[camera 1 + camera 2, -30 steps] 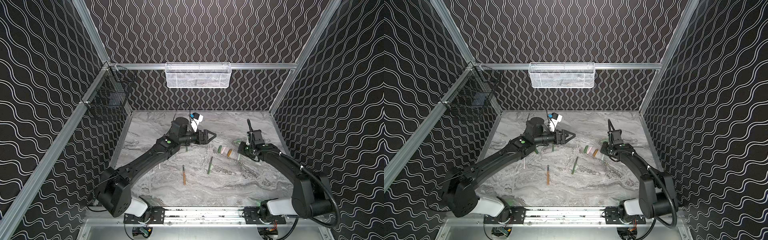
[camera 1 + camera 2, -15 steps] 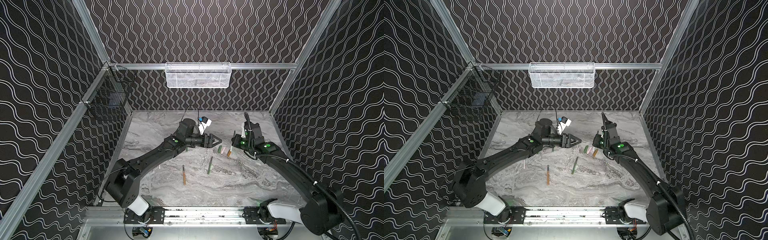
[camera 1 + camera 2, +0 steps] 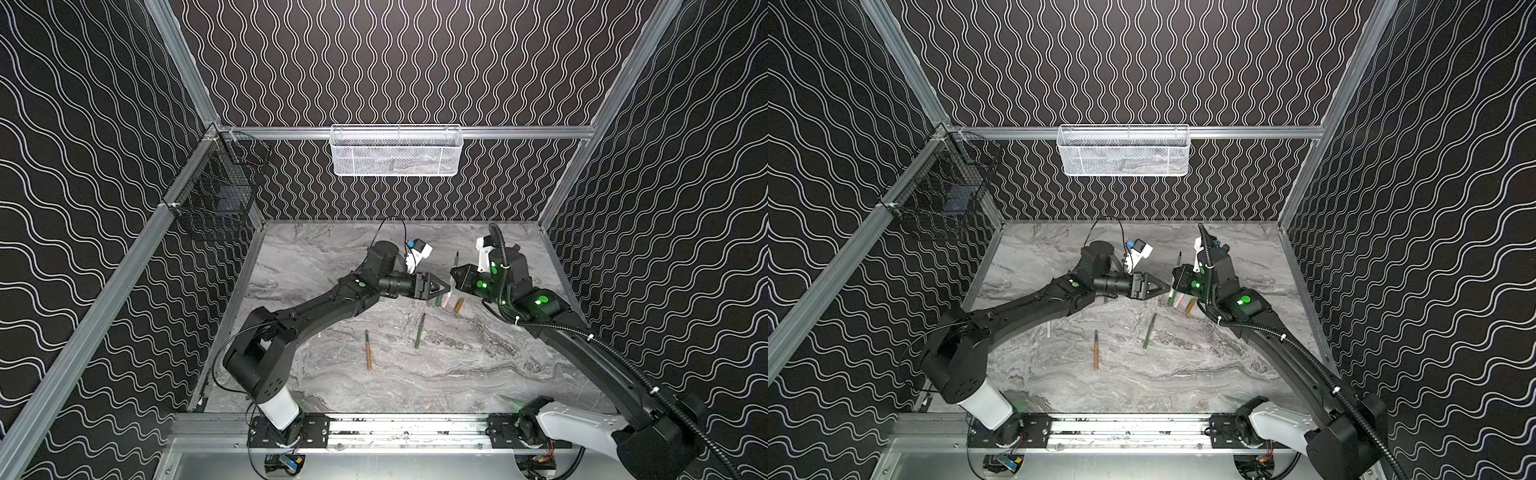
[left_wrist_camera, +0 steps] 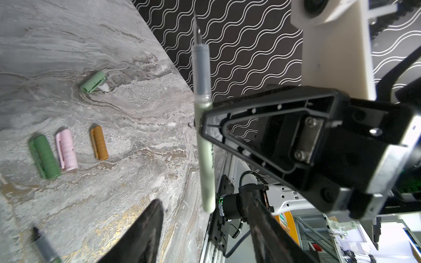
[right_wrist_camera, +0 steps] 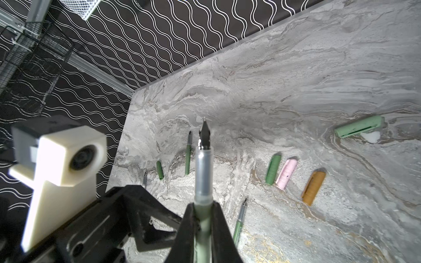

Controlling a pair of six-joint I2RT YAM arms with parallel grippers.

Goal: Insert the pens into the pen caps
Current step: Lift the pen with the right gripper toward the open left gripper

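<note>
Right gripper pinches the pale green pen, nib bared, seemingly presenting it for capping to the empty left gripper, jaws parted.

Pens, five: dark green pen left, second dark green pen mid tabletop, orange-brown pen nearer, pinkish white pen left, pale green pen raised.

Caps, five: dark green cap left; second dark green cap, pink cap and orange-brown cap in a row; pale green cap apart, further right.

Baskets, two: white mesh basket far wall, black wire basket left wall.
</note>
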